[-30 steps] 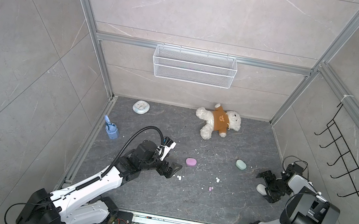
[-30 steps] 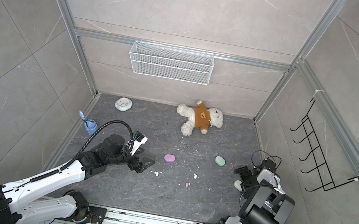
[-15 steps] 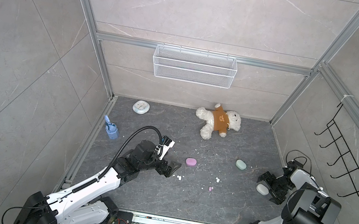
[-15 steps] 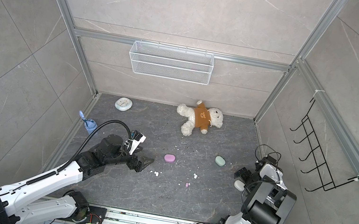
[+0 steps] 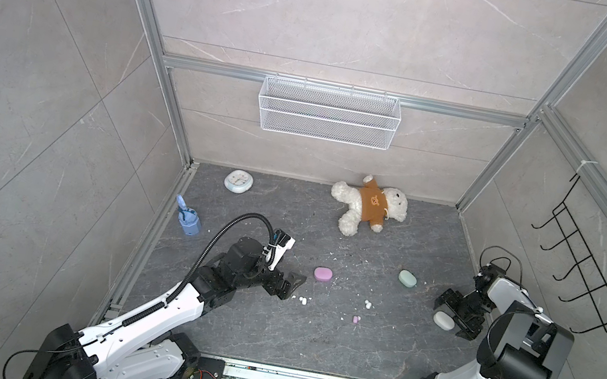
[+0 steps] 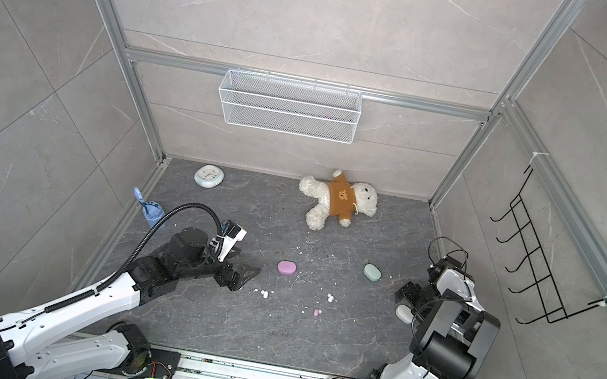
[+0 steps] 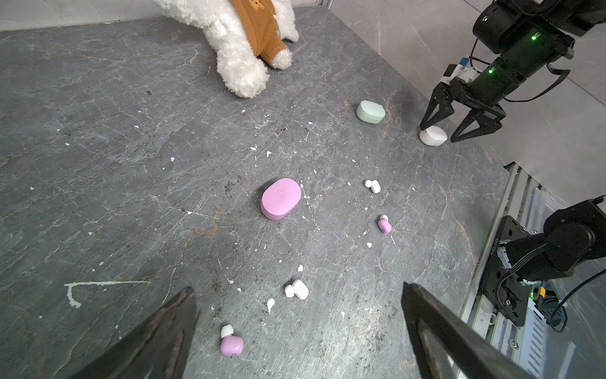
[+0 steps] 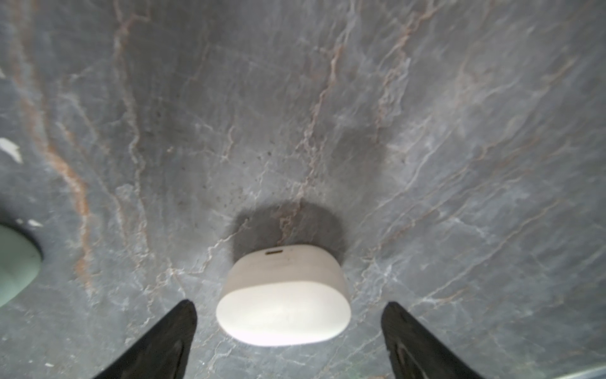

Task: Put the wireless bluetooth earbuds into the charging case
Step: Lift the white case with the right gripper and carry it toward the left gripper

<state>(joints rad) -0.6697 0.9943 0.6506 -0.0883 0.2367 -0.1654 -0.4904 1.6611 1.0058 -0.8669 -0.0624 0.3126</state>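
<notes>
Right wrist — case (image 8: 283, 305) lengthwise between jaws

Earbuds (image 5: 302, 301) before left pincer (image 5: 291, 287); teddy (image 5: 370, 206) at back

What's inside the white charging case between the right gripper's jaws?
Cannot be seen: the white charging case is closed, hiding its inside. The right gripper's jaws stand open either side.
</notes>
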